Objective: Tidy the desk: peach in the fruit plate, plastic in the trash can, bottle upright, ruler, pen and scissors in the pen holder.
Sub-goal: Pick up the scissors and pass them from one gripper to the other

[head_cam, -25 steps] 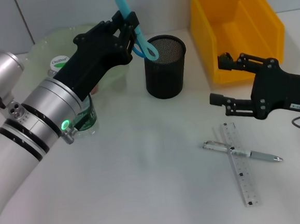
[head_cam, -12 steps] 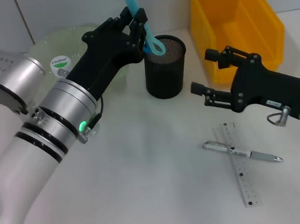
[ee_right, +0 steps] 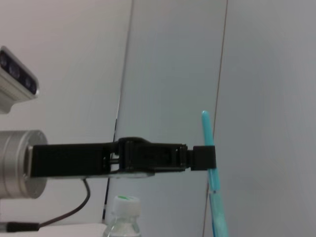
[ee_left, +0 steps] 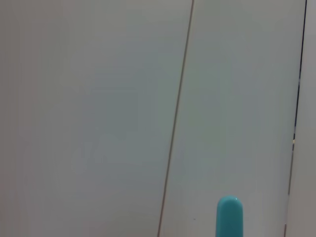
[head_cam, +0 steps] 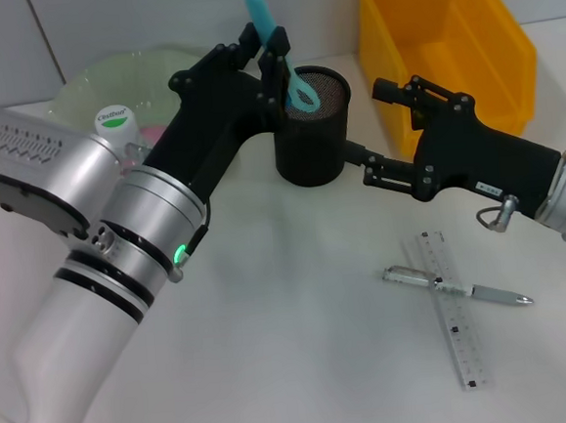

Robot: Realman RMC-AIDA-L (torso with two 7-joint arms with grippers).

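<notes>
My left gripper is shut on the teal scissors, held nearly upright with the blades up. Their handles hang above the mouth of the black mesh pen holder. The scissors' tip shows in the left wrist view. The right wrist view shows the left gripper clamped on the scissors. My right gripper is open and empty, close beside the holder's right side. The ruler and pen lie crossed on the table at the front right. The bottle stands upright behind my left arm. Peach and plastic are hidden.
A pale green fruit plate sits at the back left, partly behind my left arm. The yellow bin stands at the back right, just behind my right arm. The bottle's cap also shows in the right wrist view.
My left gripper has carried the scissors a little further rightward over the pen holder. My right arm has swung left, close to the holder.
</notes>
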